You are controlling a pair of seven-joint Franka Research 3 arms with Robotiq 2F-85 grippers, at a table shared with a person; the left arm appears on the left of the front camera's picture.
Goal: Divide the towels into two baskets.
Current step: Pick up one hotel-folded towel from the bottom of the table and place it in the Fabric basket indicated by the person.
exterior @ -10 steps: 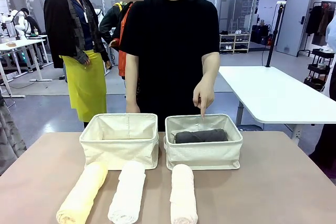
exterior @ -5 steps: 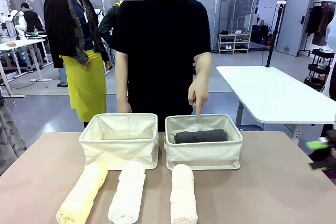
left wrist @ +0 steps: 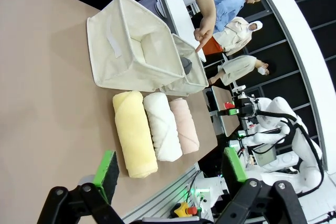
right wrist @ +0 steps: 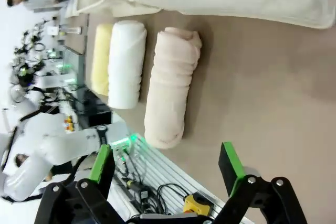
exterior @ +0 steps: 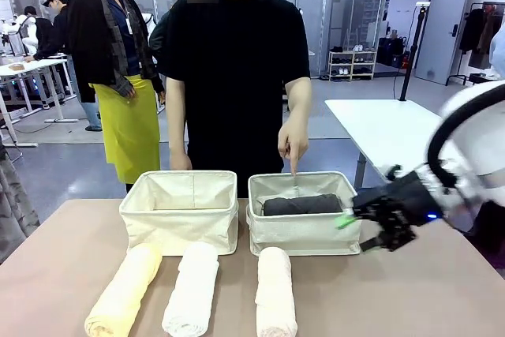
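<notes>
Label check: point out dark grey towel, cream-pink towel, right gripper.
dark grey towel (exterior: 302, 205), front view, roll's middle
cream-pink towel (exterior: 274, 293), front view, roll's middle
right gripper (right wrist: 165, 161), right wrist view, midway between fingertips

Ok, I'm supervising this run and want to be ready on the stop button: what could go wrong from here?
The open right gripper is close beside the right basket; its soft wall could get pushed or dented. The person's hand points into that basket, so a drop there might meet it. The cream-pink towel lies near the white towel; a grab could drag both.
</notes>
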